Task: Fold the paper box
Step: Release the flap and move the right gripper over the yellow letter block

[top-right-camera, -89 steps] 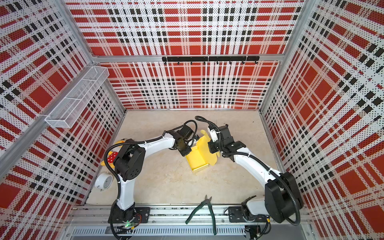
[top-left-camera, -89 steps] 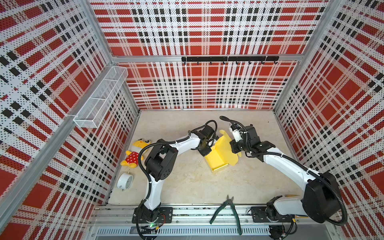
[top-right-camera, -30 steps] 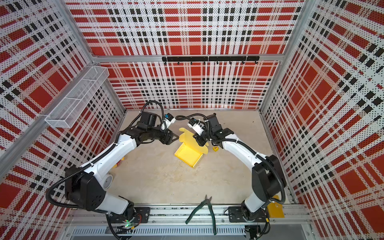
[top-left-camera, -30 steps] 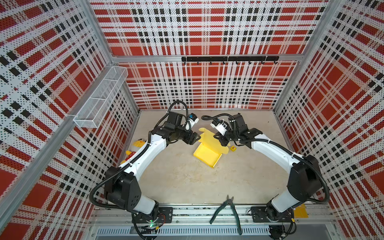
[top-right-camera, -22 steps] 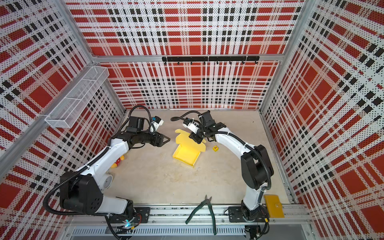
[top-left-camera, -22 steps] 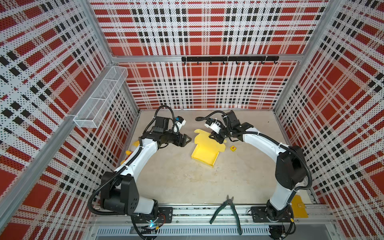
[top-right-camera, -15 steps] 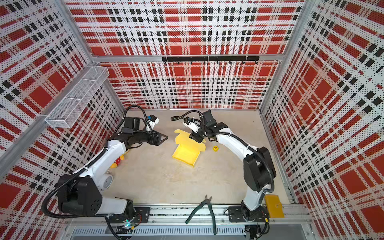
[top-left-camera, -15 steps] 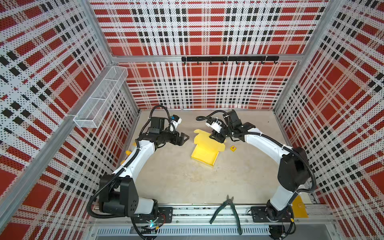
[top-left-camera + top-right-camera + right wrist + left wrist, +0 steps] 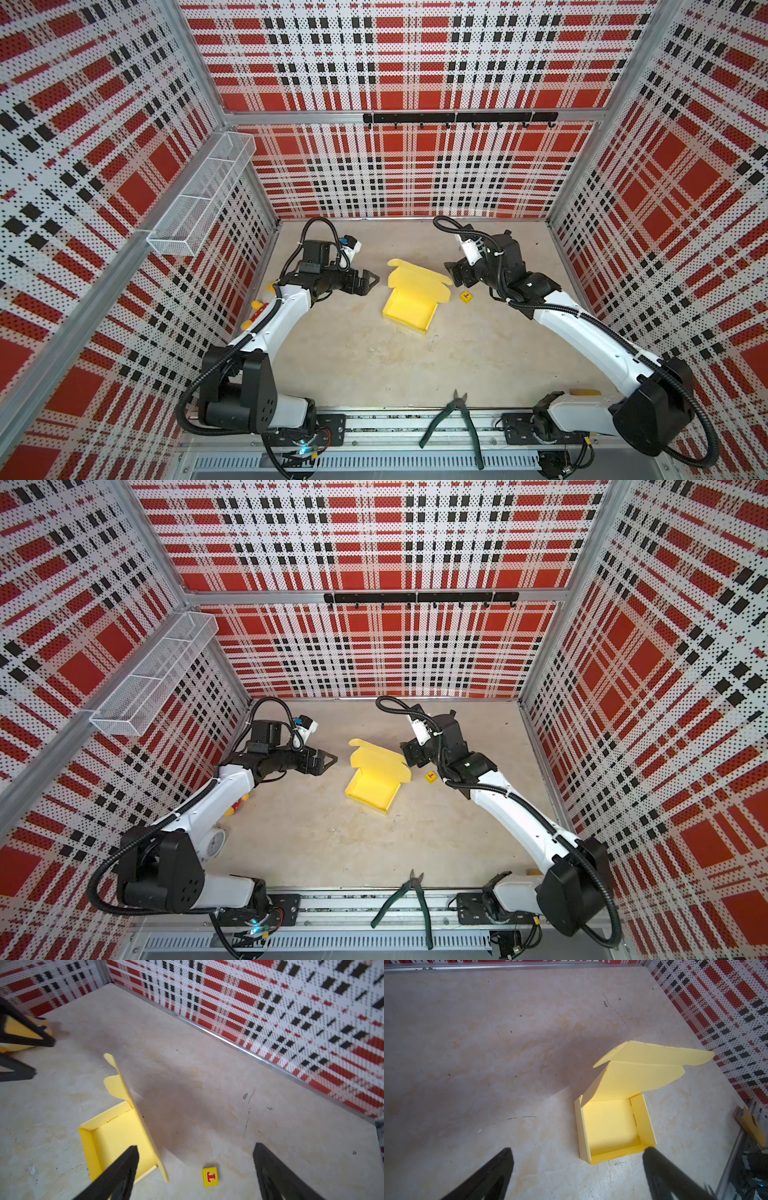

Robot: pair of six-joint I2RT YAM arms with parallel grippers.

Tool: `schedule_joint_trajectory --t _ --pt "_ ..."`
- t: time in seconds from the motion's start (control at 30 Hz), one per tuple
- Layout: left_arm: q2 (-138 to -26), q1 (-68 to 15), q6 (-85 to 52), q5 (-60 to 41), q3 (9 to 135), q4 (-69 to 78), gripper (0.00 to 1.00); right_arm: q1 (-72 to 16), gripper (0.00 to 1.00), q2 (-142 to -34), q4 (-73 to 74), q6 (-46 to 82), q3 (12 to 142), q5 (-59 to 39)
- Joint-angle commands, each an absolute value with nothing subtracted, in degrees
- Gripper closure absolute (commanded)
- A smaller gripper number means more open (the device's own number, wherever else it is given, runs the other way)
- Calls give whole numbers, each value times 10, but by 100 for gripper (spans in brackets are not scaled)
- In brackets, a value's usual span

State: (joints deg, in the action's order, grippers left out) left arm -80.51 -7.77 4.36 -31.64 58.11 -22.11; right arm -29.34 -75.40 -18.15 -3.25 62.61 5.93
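In both top views, the paper box (image 9: 409, 309) (image 9: 372, 789) is seen resting on the table (image 9: 374, 365) (image 9: 332, 845), a little toward 12 o'clock from its middle. Its tray is formed with the walls up, and the lid is raised from the tray's 12 o'clock edge, leaving the tray uncovered. The left gripper (image 9: 371, 283) (image 9: 328, 763) is held at the box's 9 o'clock, near it but apart, with its fingers spread wide and nothing between them. The right gripper (image 9: 455, 274) (image 9: 409, 755) is placed at about 2 o'clock from the box, just beside the lid's edge; its opening is hard to judge here. A small yellow cube (image 9: 466, 296) (image 9: 431, 777) lies at the box's 3 o'clock, and green-handled pliers (image 9: 457, 419) (image 9: 409, 899) lie at the table's 6 o'clock edge.

In the left wrist view, the left gripper (image 9: 577, 1149) is shown wide apart and empty. The box (image 9: 610, 1126) is seen beyond it, with the lid tilted up over the far wall. One fingertip (image 9: 652, 1153) overlaps the box's near corner in the picture.

In the right wrist view, the right gripper (image 9: 195, 1147) is seen spread wide and holding nothing. The box (image 9: 116, 1138) is partly covered by one finger (image 9: 122, 1167), its lid upright and edge-on. The cube (image 9: 210, 1176), marked with a red letter, lies on the table between the fingers.
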Motion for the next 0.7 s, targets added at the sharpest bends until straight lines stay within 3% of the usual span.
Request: schedule_joint_trajectory --t 0.0,0.27,0.43,0.67 --pt "-796 -71 43 -305 578 -209 0 -273 6 -742 -175 91 592 134" --pt "-799 -67 40 -302 570 -200 0 -258 8 -742 -212 251 538 161" --pt "-800 -64 38 -299 570 -198 1 -258 13 -784 -215 368 518 156" --pt "-799 -61 36 -300 570 -199 1 -258 16 -859 -211 436 528 139"
